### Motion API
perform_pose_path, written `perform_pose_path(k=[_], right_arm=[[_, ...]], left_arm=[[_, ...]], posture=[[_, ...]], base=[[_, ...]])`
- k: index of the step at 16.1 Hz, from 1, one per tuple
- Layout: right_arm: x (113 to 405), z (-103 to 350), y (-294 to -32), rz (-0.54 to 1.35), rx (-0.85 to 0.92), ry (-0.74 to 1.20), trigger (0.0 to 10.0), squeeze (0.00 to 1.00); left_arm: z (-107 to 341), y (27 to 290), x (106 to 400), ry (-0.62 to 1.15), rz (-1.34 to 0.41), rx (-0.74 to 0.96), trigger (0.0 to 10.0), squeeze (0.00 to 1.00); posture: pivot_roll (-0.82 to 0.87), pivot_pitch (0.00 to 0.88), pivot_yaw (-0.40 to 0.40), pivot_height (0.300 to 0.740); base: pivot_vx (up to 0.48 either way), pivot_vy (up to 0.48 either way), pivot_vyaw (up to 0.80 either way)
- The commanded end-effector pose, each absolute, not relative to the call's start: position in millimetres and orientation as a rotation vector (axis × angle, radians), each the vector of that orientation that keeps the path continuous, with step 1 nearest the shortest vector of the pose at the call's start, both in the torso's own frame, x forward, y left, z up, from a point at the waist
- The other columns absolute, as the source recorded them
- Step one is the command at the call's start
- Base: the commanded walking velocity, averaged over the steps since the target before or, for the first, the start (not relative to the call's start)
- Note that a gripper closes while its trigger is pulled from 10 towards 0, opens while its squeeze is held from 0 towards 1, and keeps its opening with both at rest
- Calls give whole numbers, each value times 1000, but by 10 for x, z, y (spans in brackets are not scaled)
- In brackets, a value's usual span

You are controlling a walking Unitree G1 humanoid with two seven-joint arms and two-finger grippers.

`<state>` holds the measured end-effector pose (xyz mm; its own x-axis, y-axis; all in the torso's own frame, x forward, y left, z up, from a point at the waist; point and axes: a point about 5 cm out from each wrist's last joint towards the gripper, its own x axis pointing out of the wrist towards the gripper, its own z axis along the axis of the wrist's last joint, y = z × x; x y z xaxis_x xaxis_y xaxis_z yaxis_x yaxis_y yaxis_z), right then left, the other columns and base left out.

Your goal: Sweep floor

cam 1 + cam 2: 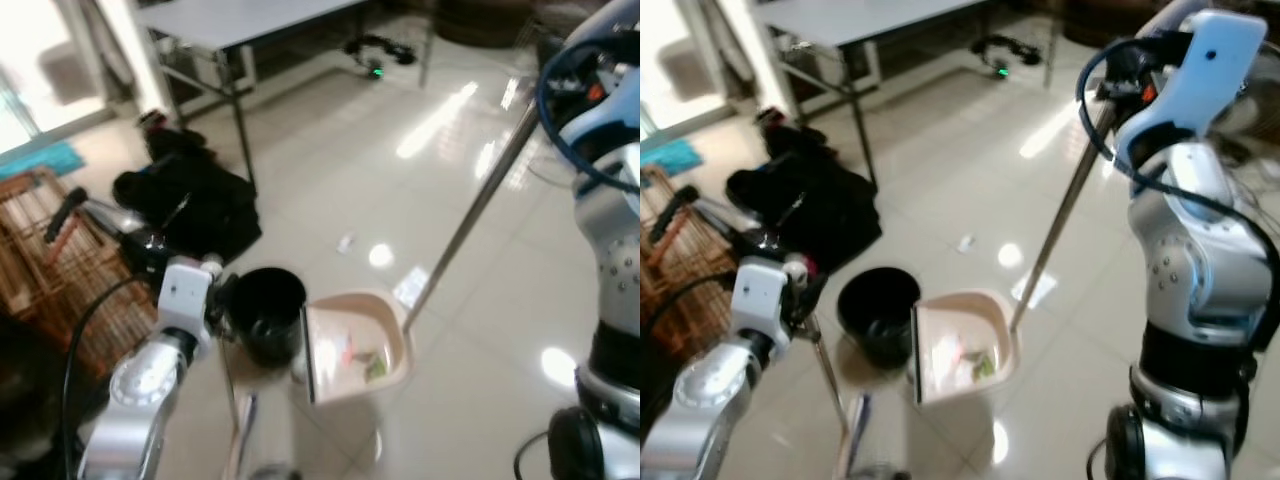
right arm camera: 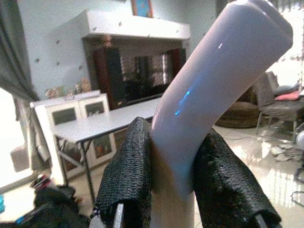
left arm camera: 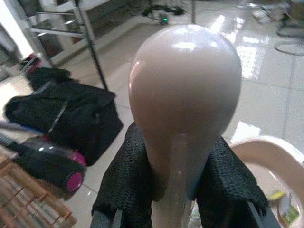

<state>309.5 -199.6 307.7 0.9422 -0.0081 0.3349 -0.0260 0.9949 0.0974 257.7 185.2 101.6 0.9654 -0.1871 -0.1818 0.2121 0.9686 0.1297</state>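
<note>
Dustpan [image 1: 355,345] with debris hangs above floor [image 1: 400,200] beside black bin [image 1: 265,312]. Left claw [image 3: 178,190] grips broom handle; right claw [image 2: 173,185] grips dustpan handle.

A glossy pale tiled floor [image 1: 330,160] carries everything here. A beige dustpan [image 1: 355,350] hangs above it with scraps of litter inside. Touching the dustpan's left side stands a black bin [image 1: 265,312]. Beyond the bin lies a black bag [image 1: 190,205], and a wicker crate [image 1: 45,260] sits left of the bag. A small scrap [image 1: 346,243] lies on the tiles beyond the dustpan.
</note>
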Motion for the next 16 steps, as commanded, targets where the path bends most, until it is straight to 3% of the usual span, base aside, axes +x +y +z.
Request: perform_pose_path(k=[1, 3, 7, 14, 16], right_arm=[[3069, 3149, -1979, 16, 111, -378, 10000, 0], [3050, 3127, -2011, -13, 115, -375, 10000, 0], [3007, 3154, -2067, -40, 142, -397, 10000, 0], [2983, 3148, -2067, -51, 174, -388, 10000, 0], [2979, 3141, -2072, -55, 178, -385, 10000, 0]], left_arm=[[1126, 1849, 2641, 126, -196, 171, 10000, 0], [1272, 1803, 2776, 77, -213, 172, 10000, 0], [1389, 1797, 2882, 57, -250, 209, 10000, 0], [1449, 1782, 2990, 50, -257, 231, 10000, 0], [1454, 1779, 2999, 47, -260, 231, 10000, 0]], posture=[[-115, 50, 35, 740], [-117, 50, 44, 740], [-122, 50, 54, 740], [-126, 50, 58, 740], [-127, 50, 62, 740]], base=[[0, 0, 788], [0, 0, 788], [0, 0, 0], [0, 346, 0], [0, 368, -600]])
